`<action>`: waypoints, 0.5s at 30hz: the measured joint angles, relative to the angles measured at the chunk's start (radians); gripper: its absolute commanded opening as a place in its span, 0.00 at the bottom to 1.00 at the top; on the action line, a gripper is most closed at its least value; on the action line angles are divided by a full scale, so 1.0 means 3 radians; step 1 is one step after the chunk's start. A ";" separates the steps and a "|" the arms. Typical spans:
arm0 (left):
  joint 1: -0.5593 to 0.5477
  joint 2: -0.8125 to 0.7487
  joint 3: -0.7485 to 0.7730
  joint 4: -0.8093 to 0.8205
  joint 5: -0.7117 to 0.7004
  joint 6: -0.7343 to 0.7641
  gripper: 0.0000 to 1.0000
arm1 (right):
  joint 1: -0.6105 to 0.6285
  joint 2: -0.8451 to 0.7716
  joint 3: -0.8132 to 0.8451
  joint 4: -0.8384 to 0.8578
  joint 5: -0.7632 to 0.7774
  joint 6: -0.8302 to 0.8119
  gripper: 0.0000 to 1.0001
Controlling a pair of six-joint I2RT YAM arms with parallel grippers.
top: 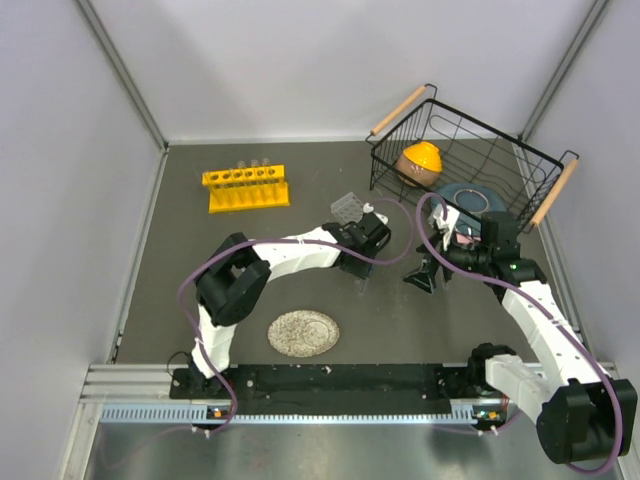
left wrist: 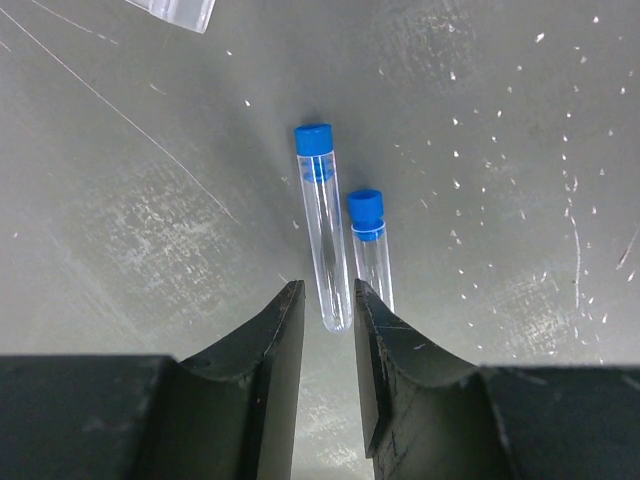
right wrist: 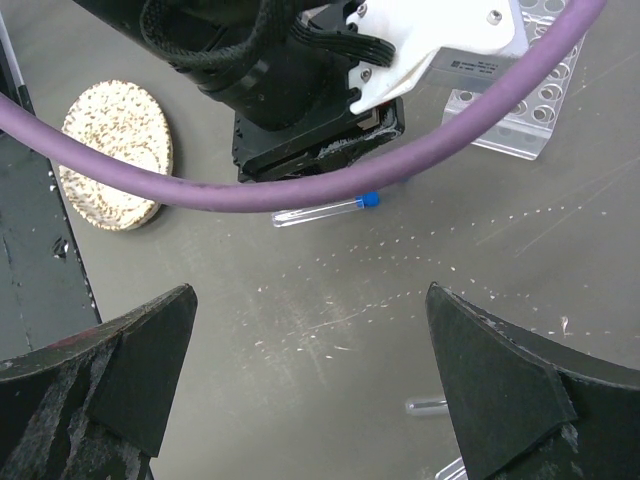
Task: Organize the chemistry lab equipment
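Tube rack [top: 246, 187]: back left.
Wire basket [top: 398, 111]: back right.
Grid rack [top: 350, 207]: between them, nearer centre.
Plate [top: 303, 333]: front centre.
Capped vials [left wrist: 325, 240]: side by side on table [top: 450, 320].

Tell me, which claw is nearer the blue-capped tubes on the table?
Left. The left claw straddles the end of one tube; the right claw hangs open off to its right.

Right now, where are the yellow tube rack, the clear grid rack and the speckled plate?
yellow tube rack [top: 248, 197]: top view, front wall.
clear grid rack [top: 347, 206]: top view, holed top face.
speckled plate [top: 303, 333]: top view, bare middle.
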 measured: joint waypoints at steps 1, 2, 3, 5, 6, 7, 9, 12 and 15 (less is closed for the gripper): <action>0.0000 0.0013 0.0004 -0.0001 -0.0004 0.0004 0.31 | 0.0000 0.0000 0.0000 0.0000 0.0000 0.0000 0.99; 0.0000 0.0027 0.0009 -0.0008 -0.0010 0.0008 0.31 | 0.0000 0.0000 0.0000 -0.0001 0.0000 0.0000 0.99; 0.0000 0.0036 0.0011 -0.0022 -0.0011 0.0010 0.31 | 0.0000 0.0000 0.0000 -0.0001 0.0000 0.0000 0.99; 0.0000 0.0048 0.0011 -0.0046 -0.0014 0.0017 0.30 | 0.0000 0.0000 0.0000 -0.0001 0.0000 0.0000 0.99; 0.0000 0.0055 0.0013 -0.0056 -0.0018 0.0020 0.30 | 0.0000 0.0000 0.0000 -0.0001 0.0000 -0.0001 0.99; 0.0000 0.0065 0.0015 -0.0064 -0.0020 0.0023 0.30 | 0.0000 0.0000 0.0000 -0.0001 0.0000 -0.0001 0.99; 0.0000 0.0084 0.0018 -0.0072 -0.0022 0.0034 0.30 | 0.0000 0.0000 0.0000 -0.0001 0.0001 -0.0001 0.99; 0.0000 0.0090 0.0019 -0.0099 -0.0024 0.0046 0.28 | 0.0000 0.0000 0.0000 -0.0001 0.0000 -0.0003 0.99; 0.0000 0.0098 0.0037 -0.0131 -0.0048 0.0055 0.26 | 0.0000 0.0000 0.0000 -0.0001 0.0000 -0.0013 0.99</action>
